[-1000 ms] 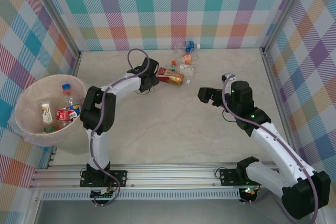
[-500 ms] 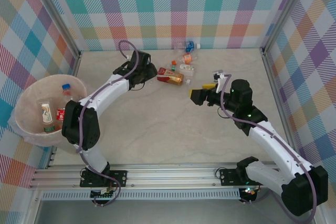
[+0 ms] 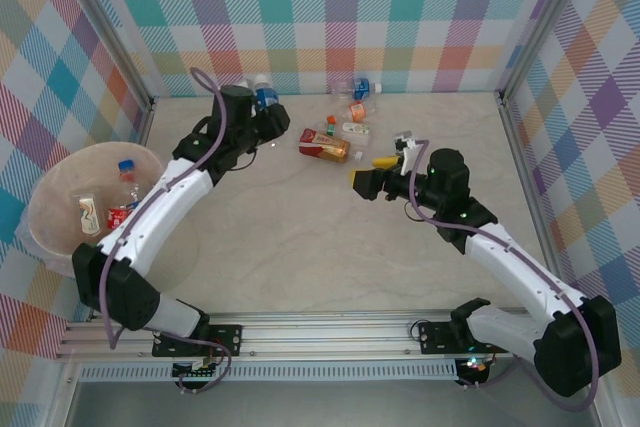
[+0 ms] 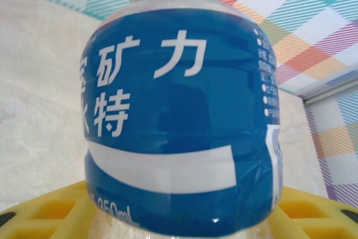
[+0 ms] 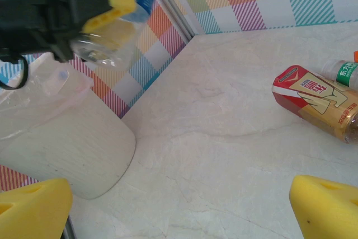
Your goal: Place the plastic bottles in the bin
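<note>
A blue-label bottle [image 4: 179, 121] with white Chinese writing is pinched in the left gripper's [image 3: 262, 119] jaws, above the counter's [image 3: 300, 237] far side, well apart from the pink bin [image 3: 50, 197]. A red-and-gold bottle [image 3: 325, 145] is laid nearby. The right gripper's [image 3: 372, 173] jaws are spread wide.

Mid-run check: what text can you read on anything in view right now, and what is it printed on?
"矿力" above "特": white characters on the blue bottle; the characters to their left are cut off.
"350mL": low on the same label.
Small white print at that label's right edge: too small to read.
Red-and-gold bottle: characters blurred, unreadable.
Green-and-white bottle: too small to read.
</note>
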Action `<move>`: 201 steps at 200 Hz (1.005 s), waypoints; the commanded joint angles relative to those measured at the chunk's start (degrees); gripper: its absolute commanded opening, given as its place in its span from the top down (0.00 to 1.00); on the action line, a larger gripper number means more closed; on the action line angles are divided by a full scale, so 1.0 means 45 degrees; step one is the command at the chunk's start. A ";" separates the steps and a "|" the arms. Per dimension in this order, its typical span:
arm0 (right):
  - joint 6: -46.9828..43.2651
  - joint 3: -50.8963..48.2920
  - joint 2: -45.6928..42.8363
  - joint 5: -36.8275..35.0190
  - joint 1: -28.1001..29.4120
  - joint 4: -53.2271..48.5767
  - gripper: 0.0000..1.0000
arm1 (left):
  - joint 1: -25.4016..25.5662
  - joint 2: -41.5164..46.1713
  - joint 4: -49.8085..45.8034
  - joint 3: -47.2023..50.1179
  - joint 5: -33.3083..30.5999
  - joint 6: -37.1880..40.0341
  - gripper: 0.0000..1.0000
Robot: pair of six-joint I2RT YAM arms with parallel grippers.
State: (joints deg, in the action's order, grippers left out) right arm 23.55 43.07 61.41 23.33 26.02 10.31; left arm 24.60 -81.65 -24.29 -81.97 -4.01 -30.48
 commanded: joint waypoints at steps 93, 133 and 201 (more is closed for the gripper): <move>0.0293 0.0673 0.0959 -0.0355 0.0077 0.0390 0.00 | -0.0061 0.4138 -0.4861 -0.2438 -0.4734 0.2964 0.45; 0.0553 0.0827 0.1389 -0.0424 0.0077 0.0624 0.00 | -0.0138 0.4935 -0.6604 -0.2534 -0.8106 0.2799 0.43; 0.0896 0.1454 0.2143 -0.0078 0.0077 0.0620 0.00 | -0.0816 0.5596 -0.9824 -0.2704 -1.0564 0.0606 0.40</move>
State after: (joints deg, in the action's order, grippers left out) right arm 26.39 47.16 70.24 21.74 26.02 10.76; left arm 23.31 -58.61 -60.97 -92.92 -46.96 -22.50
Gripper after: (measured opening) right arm 0.996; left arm 0.597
